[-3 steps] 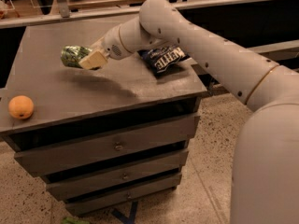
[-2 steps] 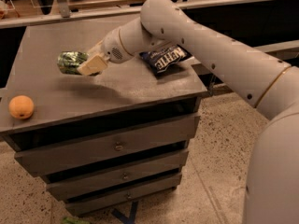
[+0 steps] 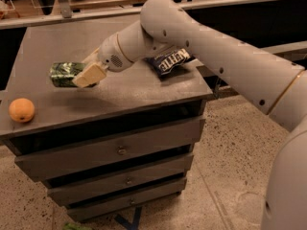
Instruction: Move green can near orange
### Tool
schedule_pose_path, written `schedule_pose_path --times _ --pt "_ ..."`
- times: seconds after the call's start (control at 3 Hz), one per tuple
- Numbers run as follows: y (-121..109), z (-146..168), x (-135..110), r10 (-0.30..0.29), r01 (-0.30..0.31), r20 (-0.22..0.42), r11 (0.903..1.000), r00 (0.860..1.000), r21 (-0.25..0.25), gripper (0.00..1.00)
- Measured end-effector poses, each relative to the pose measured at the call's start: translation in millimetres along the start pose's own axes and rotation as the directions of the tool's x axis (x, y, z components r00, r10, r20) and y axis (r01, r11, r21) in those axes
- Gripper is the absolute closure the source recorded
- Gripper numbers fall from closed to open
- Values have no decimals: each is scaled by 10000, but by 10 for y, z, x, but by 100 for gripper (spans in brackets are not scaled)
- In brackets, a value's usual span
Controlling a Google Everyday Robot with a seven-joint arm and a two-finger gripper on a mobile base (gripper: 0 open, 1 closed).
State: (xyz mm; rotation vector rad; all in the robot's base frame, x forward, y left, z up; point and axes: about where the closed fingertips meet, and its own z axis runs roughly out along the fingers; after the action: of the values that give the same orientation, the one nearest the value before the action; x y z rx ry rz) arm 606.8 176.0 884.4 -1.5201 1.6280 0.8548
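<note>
The green can (image 3: 64, 74) lies on its side, held just above the grey cabinet top (image 3: 124, 92) toward its left. My gripper (image 3: 86, 72) is shut on the can's right end, with one cream finger (image 3: 89, 75) across its front. The orange (image 3: 21, 110) sits at the cabinet's front left corner, below and left of the can, about a can's length away.
A dark blue chip bag (image 3: 169, 61) lies on the right part of the cabinet top, partly behind my arm. The cabinet has three drawers (image 3: 117, 150) below. A dark counter with rails runs behind it. Speckled floor lies to the right.
My gripper has carried the green can to the left and toward the front, closer to the orange. The orange and chip bag have not moved.
</note>
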Motion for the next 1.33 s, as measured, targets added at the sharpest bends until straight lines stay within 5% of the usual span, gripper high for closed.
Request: schedule_pose_path --times 0.67,1.33 --pt "118 366 129 178 -180 -52 9988 9998 -464 100" --pt "118 442 152 89 -103 -216 9978 9997 -648 59"
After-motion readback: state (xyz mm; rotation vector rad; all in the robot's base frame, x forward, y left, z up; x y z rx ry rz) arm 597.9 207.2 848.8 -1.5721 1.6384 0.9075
